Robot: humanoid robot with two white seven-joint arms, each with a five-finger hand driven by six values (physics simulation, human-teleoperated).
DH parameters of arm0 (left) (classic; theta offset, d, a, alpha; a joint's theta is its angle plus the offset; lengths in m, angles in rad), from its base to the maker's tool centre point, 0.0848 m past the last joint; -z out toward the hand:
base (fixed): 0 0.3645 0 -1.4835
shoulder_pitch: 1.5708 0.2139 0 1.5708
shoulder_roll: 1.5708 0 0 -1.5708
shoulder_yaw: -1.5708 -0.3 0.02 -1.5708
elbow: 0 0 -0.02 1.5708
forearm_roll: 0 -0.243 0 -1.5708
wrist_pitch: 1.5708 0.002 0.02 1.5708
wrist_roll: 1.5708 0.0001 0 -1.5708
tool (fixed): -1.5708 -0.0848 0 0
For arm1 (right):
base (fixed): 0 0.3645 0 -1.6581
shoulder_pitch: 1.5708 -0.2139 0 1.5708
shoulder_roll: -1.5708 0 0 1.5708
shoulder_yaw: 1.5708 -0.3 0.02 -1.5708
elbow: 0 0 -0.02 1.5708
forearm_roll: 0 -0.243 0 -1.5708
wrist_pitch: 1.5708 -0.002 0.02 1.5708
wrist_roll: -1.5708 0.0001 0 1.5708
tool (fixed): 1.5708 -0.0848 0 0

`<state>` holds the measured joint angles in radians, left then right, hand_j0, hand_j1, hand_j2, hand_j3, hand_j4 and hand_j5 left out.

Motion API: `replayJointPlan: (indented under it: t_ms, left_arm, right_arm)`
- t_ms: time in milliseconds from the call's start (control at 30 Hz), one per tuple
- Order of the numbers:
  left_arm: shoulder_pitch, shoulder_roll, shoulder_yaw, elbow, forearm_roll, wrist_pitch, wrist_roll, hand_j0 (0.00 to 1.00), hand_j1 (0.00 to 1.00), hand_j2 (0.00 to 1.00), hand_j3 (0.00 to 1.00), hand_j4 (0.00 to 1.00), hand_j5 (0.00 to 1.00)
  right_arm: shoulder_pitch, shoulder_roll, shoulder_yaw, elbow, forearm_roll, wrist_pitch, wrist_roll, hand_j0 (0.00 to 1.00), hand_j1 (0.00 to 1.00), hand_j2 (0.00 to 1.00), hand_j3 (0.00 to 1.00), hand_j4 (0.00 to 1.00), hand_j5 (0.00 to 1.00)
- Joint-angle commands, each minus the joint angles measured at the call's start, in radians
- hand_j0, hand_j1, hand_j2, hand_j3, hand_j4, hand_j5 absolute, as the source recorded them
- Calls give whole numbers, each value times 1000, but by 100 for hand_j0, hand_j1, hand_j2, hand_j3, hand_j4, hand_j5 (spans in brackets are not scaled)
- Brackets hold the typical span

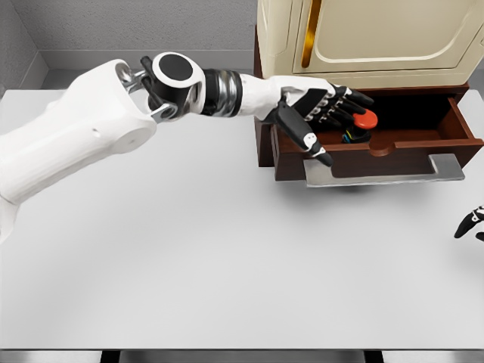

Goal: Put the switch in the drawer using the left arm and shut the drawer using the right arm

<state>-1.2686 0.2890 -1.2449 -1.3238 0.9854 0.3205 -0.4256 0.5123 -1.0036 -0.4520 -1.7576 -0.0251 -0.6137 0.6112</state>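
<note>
Reaching across the table (227,257) from the picture's left, the left arm ends in the left hand (321,110), poised over the left part of the open drawer (393,144). Head view: the fingers are spread and relaxed, holding nothing; the thumb angles down over the drawer's front wall toward the handle (386,172). The switch (363,125) lies inside the drawer, just beyond the fingertips, so close that contact cannot be judged. It shows a rounded red cap above a dark body with small coloured marks; the cap faces up and slightly right, and the long axis cannot be told. The drawer is a brown wooden box, pulled out of a cream cabinet (363,38) whose smooth door panel has rounded corners and a gold vertical bar. The handle is a flat grey metal strip along the drawer's front. The table is plain, matte, light grey. At the right edge, only dark fingertips of the right hand (473,223) show; its state cannot be told.
</note>
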Motion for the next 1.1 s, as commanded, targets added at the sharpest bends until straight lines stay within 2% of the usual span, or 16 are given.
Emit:
replayJointPlan:
  t_ms: [0,200,400,500,567,600,633,667,733,767,800,867,933,967,1033,1067]
  left_arm:
    - [0,-57,-1,75,-14,-3,-4,100,100,100,100,100,100]
    - [-14,-149,2,181,-20,-12,-7,100,100,100,100,100,100]
    - [-21,-246,24,219,-22,-11,-27,100,100,100,100,100,100]
    - [-44,-238,78,216,-24,-18,-173,100,100,100,100,100,100]
    - [-51,-214,78,178,-50,-41,-185,100,100,100,100,100,100]
    - [-46,-166,78,86,-62,-43,-185,100,100,100,100,100,100]
    - [-46,-50,78,-74,-62,-58,-185,100,100,100,100,100,100]
    - [-44,101,75,-237,-62,-99,-185,100,100,100,100,100,100]
    - [-15,381,70,-413,-63,-227,-185,100,100,100,100,100,100]
    - [-2,495,68,-439,-66,-345,-185,100,100,100,100,100,100]
    - [0,620,68,-439,-68,-529,-185,100,100,100,100,100,100]
    - [66,883,64,-434,-68,-901,-185,100,100,100,100,100,100]
    - [83,923,1,-420,-99,-931,-185,100,100,100,100,100,100]
    - [81,923,1,-388,-212,-931,-185,100,100,100,100,100,100]
    - [81,915,1,-377,-559,-931,-185,100,100,100,100,100,100]
    - [83,918,-1,-376,-683,-931,-185,100,100,100,100,100,100]
  right_arm:
    - [0,-1,1,0,-7,3,0,50,50,50,50,50,50]
    - [0,-1,6,0,-7,3,0,50,50,50,50,50,50]
    - [0,-1,7,0,-7,3,0,51,51,51,51,51,51]
    - [-3,-1,7,0,-7,3,0,50,50,50,50,50,50]
    - [-8,-1,7,0,-7,3,0,49,49,49,49,49,49]
    - [-9,-1,9,0,-7,3,0,48,48,48,48,48,48]
    - [-11,-4,12,0,-7,3,0,47,47,47,47,47,47]
    - [-15,-4,13,0,-7,3,0,45,45,45,45,45,45]
    - [-21,-12,13,0,-7,3,0,45,45,45,45,45,45]
    - [-26,-26,13,0,-7,3,0,45,45,45,45,45,45]
    - [-32,-27,15,-2,-7,3,0,45,45,45,45,45,45]
    - [-51,-29,15,-2,-7,3,0,45,45,45,45,45,45]
    - [-64,-64,24,-2,-7,3,0,45,45,45,45,45,45]
    - [-69,-64,32,-2,-7,3,0,45,45,45,45,45,45]
    - [-81,-66,35,-2,-7,3,0,45,45,45,45,45,45]
    - [-94,-89,35,-2,-7,3,0,45,45,45,45,45,45]
